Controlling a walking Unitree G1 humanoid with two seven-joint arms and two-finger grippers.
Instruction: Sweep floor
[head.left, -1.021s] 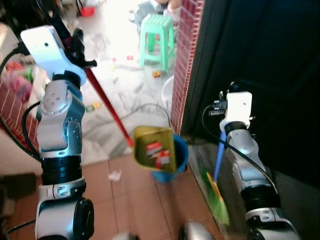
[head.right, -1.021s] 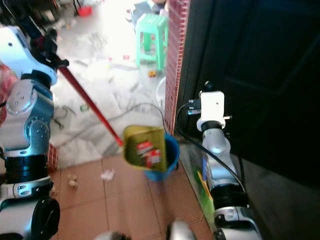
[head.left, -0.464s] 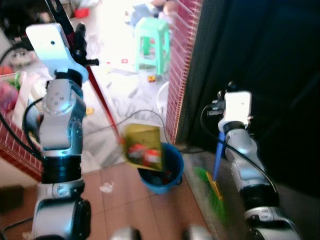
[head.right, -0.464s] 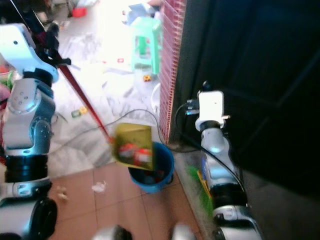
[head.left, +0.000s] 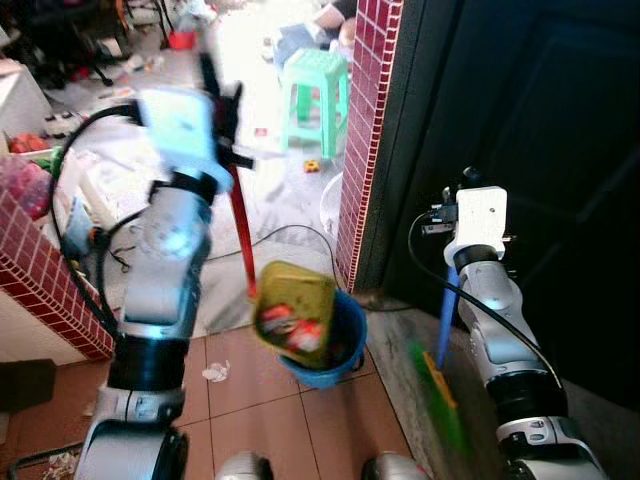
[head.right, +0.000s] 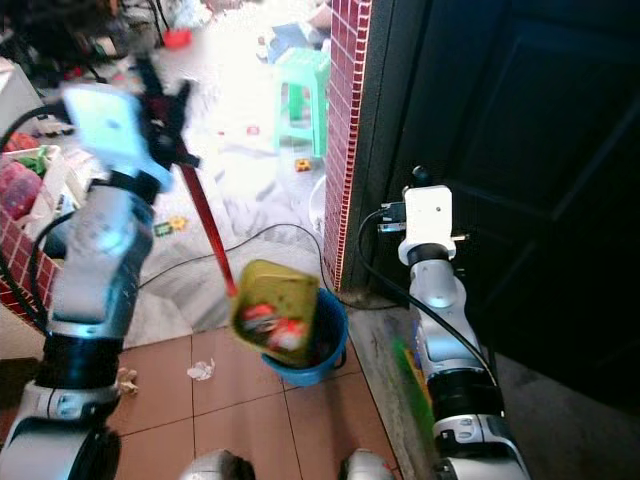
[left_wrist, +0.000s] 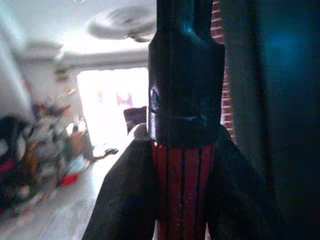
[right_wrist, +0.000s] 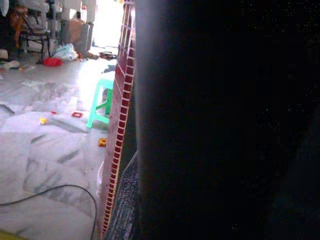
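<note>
Left hand (head.left: 228, 110) grips dustpan (head.left: 292, 309) handle over bucket (head.left: 345, 345).

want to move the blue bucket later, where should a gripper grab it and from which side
Probably the blue bucket rim on its bare side toward the brick pillar, coming from above. It stands upright and open-topped, and the yellow dustpan covers the rim's other side. No handle can be made out.

The yellow dustpan (head.left: 293, 312), loaded with red and white scraps, tilts over the blue bucket (head.left: 340, 345), hanging on its red handle (head.left: 243, 232) below the left gripper (head.left: 222, 112). A blue-handled green broom (head.left: 437, 372) slants down beneath the right gripper (head.left: 467, 178).
</note>
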